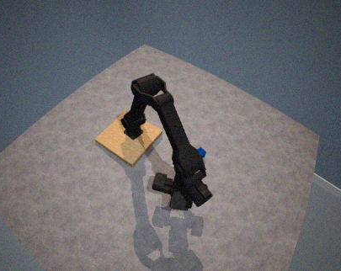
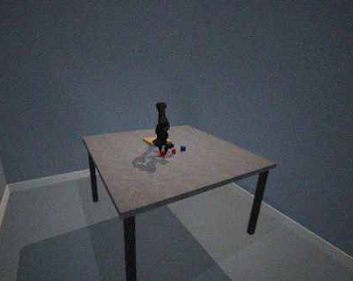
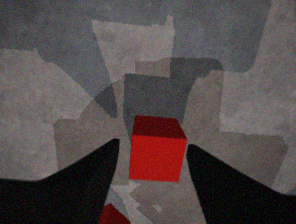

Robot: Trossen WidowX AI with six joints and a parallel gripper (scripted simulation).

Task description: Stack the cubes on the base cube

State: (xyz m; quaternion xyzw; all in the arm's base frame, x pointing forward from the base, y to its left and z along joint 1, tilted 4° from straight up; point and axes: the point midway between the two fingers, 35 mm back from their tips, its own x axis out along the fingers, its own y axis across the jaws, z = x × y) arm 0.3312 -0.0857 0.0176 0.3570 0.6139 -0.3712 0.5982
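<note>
One red cube [image 3: 157, 158] [image 2: 162, 154] stands on the table between the two fingers of my gripper [image 3: 153, 147] [image 2: 163, 151]. The wrist view shows a narrow gap on each side of this cube, so the gripper is open around it. A second red cube [image 2: 173, 151] stands a little to the right in the exterior view; its corner [image 3: 113, 215] shows at the bottom of the wrist view. A blue cube [image 1: 201, 152] [image 2: 183, 148] stands farther right, apart from both red cubes. In the top view the arm hides the fingertips and most of the red cubes.
The arm stands on a square wooden board [image 1: 109, 140] [image 2: 149, 140] on the grey table [image 1: 251, 168] [image 2: 207, 174]. The second red cube is close beside the left finger in the wrist view. Shadows of the arm lie across the table.
</note>
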